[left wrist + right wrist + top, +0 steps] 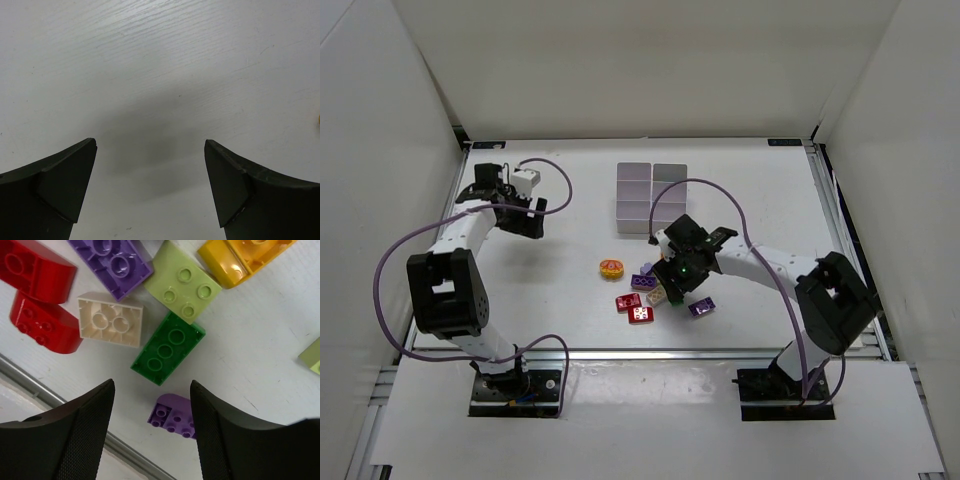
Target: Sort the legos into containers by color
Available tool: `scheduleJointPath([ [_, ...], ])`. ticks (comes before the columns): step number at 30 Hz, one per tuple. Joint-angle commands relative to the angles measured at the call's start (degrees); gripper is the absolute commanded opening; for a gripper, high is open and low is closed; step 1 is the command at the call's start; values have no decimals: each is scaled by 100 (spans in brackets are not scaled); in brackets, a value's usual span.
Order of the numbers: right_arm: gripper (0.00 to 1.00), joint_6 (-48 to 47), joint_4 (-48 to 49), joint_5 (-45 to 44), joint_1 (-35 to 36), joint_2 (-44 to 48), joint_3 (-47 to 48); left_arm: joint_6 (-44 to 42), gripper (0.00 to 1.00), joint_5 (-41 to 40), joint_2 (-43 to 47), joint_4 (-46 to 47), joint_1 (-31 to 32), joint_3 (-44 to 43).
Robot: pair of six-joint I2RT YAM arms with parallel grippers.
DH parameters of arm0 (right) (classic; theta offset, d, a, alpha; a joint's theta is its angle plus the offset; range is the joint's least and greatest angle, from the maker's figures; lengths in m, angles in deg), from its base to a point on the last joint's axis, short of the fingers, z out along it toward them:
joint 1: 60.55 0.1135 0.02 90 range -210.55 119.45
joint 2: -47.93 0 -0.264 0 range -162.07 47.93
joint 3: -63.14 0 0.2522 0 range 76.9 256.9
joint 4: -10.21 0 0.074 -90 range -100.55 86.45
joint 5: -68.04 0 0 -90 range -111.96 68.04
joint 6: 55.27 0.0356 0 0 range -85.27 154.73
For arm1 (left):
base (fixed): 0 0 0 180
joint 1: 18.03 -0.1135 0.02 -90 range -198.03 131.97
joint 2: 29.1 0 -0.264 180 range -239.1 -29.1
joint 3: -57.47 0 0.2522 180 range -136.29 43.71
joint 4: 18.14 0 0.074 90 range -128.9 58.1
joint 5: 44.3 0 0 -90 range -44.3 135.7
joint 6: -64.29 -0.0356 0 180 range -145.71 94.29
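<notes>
Sorting seemingly unstarted: legos (pixel 640 314) loose on bench (pixel 770 200), near front of containers (pixel 651 198); none visible inside. Right fingers (pixel 85 430) wide, empty, above legos. Left fingers (pixel 60 190) wide, empty, far left of containers.

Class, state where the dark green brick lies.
In the right wrist view the dark green brick lies mid-frame, just ahead of the right gripper, tan brick at its left, lime brick above.

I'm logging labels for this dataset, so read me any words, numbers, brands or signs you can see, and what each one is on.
None: no text can be read in any view. The legos show studs or hollow undersides, the containers are plain white, and the table has no print.
</notes>
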Motion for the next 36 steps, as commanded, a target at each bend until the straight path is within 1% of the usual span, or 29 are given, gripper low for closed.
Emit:
scheduleJointPath([
  [1, 66, 107, 173, -266, 11, -167, 122, 18, 99, -61, 301, 162, -28, 131],
  [14, 70, 283, 305, -284, 11, -765, 359, -79, 99, -26, 275, 303, -230, 342],
  [20, 70, 344, 375, -170, 11, -871, 447, -167, 100, 9, 239, 312, -327, 351],
  [21, 68, 353, 401, -161, 11, -888, 447, -167, 99, 9, 239, 303, -336, 351],
  [24, 53, 345, 428, -205, 11, -941, 456, -193, 99, 18, 239, 303, -345, 343],
  [32, 43, 230, 454, -398, 20, -792, 114, -246, 99, -26, 327, 303, -371, 378],
  [33, 38, 222, 463, -433, 11, -748, 70, -246, 99, -26, 336, 311, -380, 386],
  [35, 32, 116, 463, -521, 11, -625, 17, -211, 99, 9, 319, 320, -371, 386],
  [36, 27, 81, 454, -565, 11, -564, 8, -185, 99, 18, 327, 312, -380, 378],
])
